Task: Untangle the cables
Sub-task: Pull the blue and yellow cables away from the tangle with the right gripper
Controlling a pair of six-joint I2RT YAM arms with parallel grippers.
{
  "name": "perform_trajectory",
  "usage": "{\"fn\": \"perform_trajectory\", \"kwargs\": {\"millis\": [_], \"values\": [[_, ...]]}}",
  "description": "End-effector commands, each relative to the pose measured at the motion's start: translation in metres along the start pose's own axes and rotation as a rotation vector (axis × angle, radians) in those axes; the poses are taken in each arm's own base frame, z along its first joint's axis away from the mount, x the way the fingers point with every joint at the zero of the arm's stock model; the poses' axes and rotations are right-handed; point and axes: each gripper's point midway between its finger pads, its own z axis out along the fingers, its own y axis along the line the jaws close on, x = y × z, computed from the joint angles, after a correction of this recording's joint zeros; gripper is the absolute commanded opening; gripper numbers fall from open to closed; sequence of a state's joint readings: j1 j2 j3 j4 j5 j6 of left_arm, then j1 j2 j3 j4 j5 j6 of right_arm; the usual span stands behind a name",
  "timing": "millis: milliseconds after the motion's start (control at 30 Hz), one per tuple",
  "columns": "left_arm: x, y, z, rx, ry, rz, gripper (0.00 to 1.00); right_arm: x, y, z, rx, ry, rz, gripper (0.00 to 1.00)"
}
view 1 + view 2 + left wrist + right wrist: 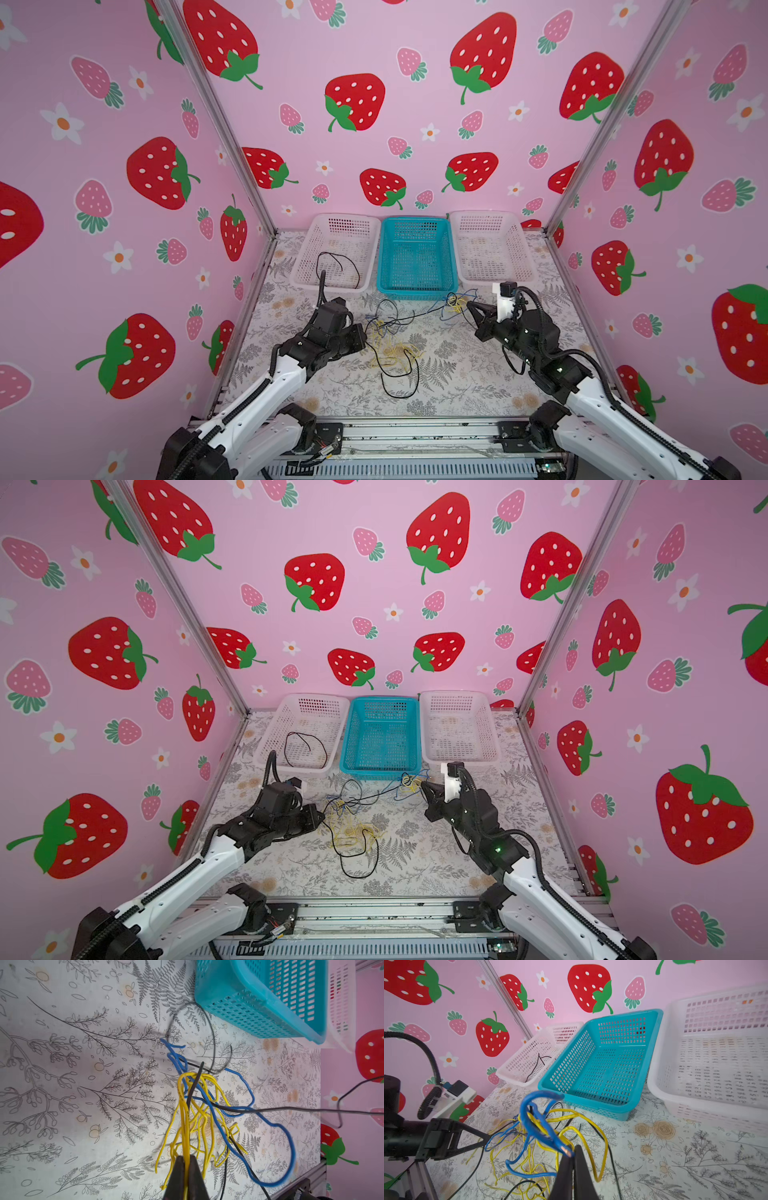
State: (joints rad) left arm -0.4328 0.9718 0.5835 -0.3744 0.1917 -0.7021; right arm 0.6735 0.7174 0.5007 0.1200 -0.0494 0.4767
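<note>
Arms: left arm (257, 390) is reaching in low from 7 o'clock, right arm (590, 399) from 5. Left gripper (186, 1157) is aiming toward 3 o'clock, clamping a yellow cable (185, 1118). Right gripper (572, 1152) is aiming toward 10 o'clock, pinching a blue cable (537, 1124) by its end.

Fern-print table (478, 374) is carrying three baskets at 12 o'clock: teal basket (415, 219) between left white basket (305, 262) and right white basket (519, 253). Strawberry walls (374, 50) are boxing it in.

Cables (390, 345) are lying mid-table between the grippers, tangle running 8-to-2 o'clock, black loop (399, 397) trailing toward 6. One black cable (538, 1058) is sitting in the left white basket.
</note>
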Motion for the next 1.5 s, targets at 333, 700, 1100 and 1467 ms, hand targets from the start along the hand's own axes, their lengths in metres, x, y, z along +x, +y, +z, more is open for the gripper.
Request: {"fn": "perform_trajectory", "kwargs": {"millis": [333,700,1100,1467], "values": [[0.011,0.027,0.019,-0.106,0.069,-0.050,0.00,-0.112,0.039,-0.077,-0.049,-0.251,-0.071,0.00],[0.014,0.029,0.031,-0.108,0.105,-0.056,0.00,-0.171,0.078,-0.137,-0.181,-0.418,-0.111,0.00],[0.016,0.027,0.042,-0.096,0.135,-0.062,0.00,-0.226,0.112,-0.196,-0.279,-0.585,-0.160,0.00],[0.011,0.020,0.040,-0.079,0.127,-0.063,0.36,-0.228,0.119,-0.196,-0.322,-0.581,-0.151,0.00]]}}
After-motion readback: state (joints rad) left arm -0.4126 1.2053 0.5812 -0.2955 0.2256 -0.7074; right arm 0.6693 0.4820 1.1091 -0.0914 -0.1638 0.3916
